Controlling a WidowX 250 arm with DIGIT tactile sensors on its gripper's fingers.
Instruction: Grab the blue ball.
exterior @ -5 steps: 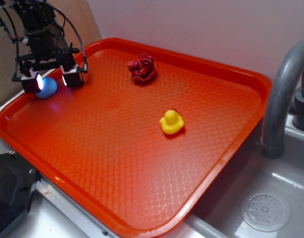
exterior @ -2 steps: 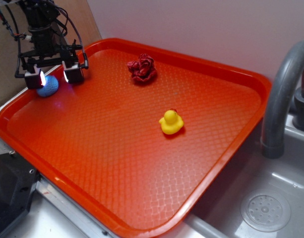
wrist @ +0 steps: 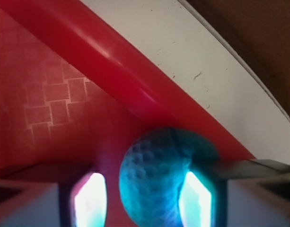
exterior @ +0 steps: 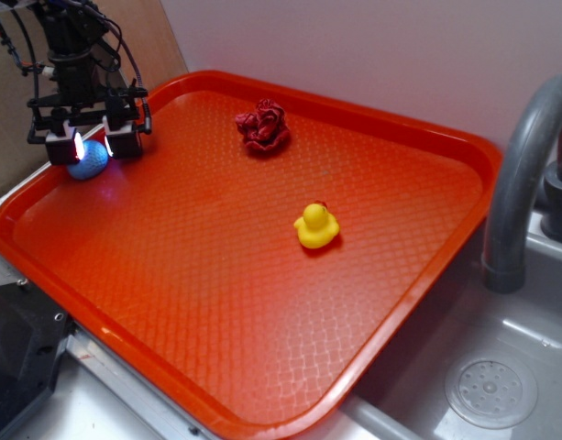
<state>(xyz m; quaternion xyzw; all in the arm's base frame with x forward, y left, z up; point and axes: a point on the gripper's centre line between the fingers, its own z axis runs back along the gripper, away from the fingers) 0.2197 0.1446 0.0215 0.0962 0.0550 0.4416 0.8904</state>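
The blue ball point(exterior: 88, 159) lies on the red tray point(exterior: 262, 302) by the middle of its far left edge, close to the rim. My gripper point(exterior: 91, 147) stands over it, one lit finger on each side. In the wrist view the dimpled ball point(wrist: 152, 177) fills most of the space between the fingers. The right pad point(wrist: 197, 201) touches the ball, while a narrow strip of tray shows between the ball and the left pad point(wrist: 90, 201). The gripper is open, nearly closed around the ball.
A yellow rubber duck point(exterior: 316, 226) sits mid-tray and a crumpled dark red object point(exterior: 263, 126) lies near the back rim. The raised tray rim point(wrist: 111, 80) runs just behind the ball. A grey faucet point(exterior: 523, 174) and sink drain point(exterior: 490, 391) are to the right.
The fingers have drawn closer together around the ball, and the gripper has shifted slightly left and back. The ball has stayed in place.
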